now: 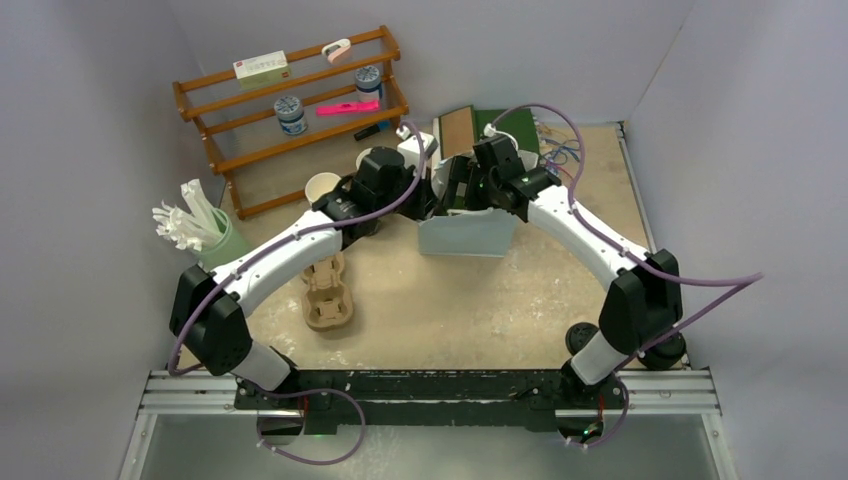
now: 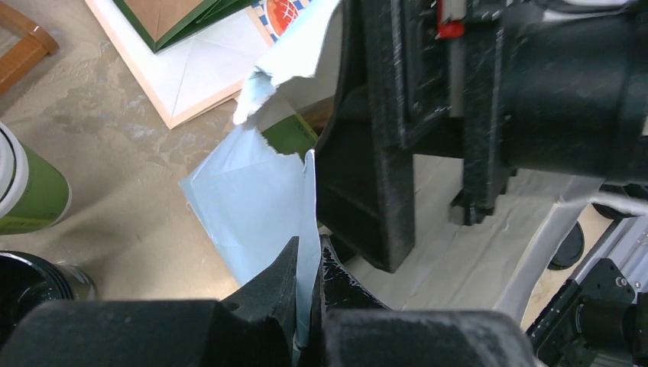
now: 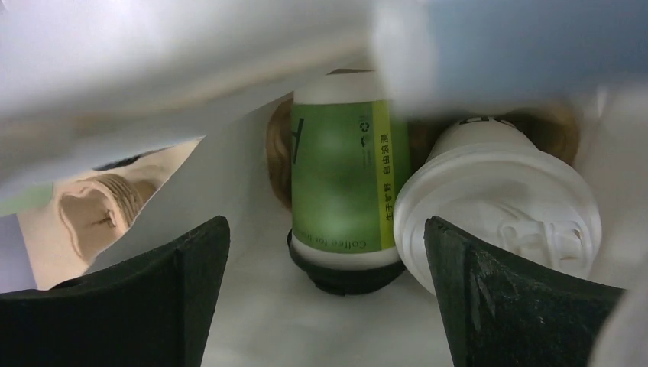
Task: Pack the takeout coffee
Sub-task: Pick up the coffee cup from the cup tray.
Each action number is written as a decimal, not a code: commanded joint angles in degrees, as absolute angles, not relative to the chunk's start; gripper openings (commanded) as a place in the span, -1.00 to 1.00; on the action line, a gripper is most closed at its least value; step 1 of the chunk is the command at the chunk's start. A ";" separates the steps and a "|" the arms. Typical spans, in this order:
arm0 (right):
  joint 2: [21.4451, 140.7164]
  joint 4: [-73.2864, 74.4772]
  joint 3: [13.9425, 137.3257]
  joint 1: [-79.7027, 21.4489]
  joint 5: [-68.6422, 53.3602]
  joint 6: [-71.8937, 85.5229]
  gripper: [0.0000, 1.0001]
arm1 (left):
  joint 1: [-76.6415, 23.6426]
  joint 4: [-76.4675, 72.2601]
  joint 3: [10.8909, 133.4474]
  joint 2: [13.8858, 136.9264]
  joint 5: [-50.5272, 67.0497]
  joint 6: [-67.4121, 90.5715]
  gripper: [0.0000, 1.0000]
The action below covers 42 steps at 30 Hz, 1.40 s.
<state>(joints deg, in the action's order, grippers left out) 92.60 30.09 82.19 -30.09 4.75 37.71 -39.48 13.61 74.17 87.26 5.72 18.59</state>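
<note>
A white paper bag (image 1: 468, 236) stands at the table's middle back. My left gripper (image 1: 428, 202) is shut on the bag's torn top edge (image 2: 306, 199), its fingertips (image 2: 308, 248) pinching the paper. My right gripper (image 1: 468, 188) reaches down into the bag. It is open and empty (image 3: 327, 223). Inside the bag are a green-and-white cup with a black lid (image 3: 348, 176) and a white cup with a white lid (image 3: 500, 218), side by side with brown pulp behind them. The right finger (image 3: 520, 306) is close to the white lid.
A brown pulp cup carrier (image 1: 328, 290) lies left of the bag. Lidless cream cups (image 1: 322, 187) and a green holder of stirrers (image 1: 210, 235) stand further left. A wooden shelf (image 1: 290, 105) is at the back left. Flat bags (image 1: 462, 128) lie behind. A green cup (image 2: 34, 191) stands near the left gripper.
</note>
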 commanded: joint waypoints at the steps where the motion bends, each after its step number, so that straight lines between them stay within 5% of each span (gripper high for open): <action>1: 93.75 24.68 80.82 -31.42 6.47 36.71 0.97 | -39.90 8.72 72.80 83.40 6.46 21.11 -1.00; 16: 107.54 32.87 89.59 -33.27 10.81 30.99 0.97 | -39.82 7.40 65.53 79.91 -2.29 28.71 -1.00; 34: 112.83 37.25 88.07 -33.84 5.61 28.73 0.63 | -38.08 18.43 71.39 83.73 -10.76 31.46 -1.00; 37: 113.92 37.98 88.90 -33.84 5.36 28.90 0.48 | -37.74 20.04 72.24 84.38 -11.07 31.02 -1.00; 42: 111.55 38.04 91.55 -33.84 4.17 29.00 -0.13 | -37.36 20.27 72.93 85.23 -10.05 30.17 -1.00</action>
<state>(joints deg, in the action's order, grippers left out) 109.03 27.22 92.73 -33.65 10.31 27.22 -38.00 17.06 70.85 84.77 -9.23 30.96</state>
